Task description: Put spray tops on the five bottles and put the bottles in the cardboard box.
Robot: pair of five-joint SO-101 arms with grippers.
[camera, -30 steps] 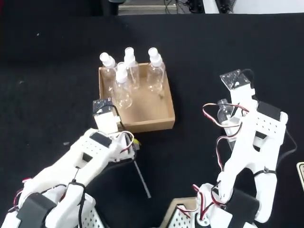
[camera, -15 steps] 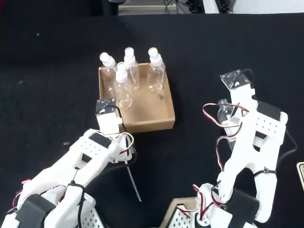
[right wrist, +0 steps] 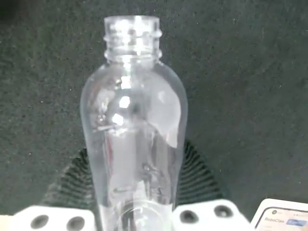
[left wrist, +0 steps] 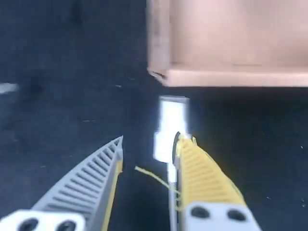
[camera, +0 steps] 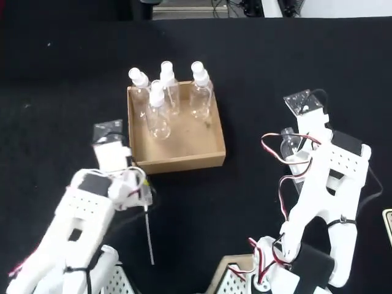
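Left gripper (left wrist: 149, 139): had swung from the box's (camera: 184, 162) front wall toward the table's (camera: 55, 92) left edge. Fingers apart, spray top (left wrist: 171, 120) against one (tube trailing). Right gripper (right wrist: 134, 180): clamped on the uncapped bottle (right wrist: 132, 96), near the right edge. Fifth capping outstanding, I judged.

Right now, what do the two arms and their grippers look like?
Both are white, boxy plastic with black motor blocks. The left arm has ribbed fingers, one grey, one yellow. The right arm has black ribbed fingers and looping red, white and black cables.
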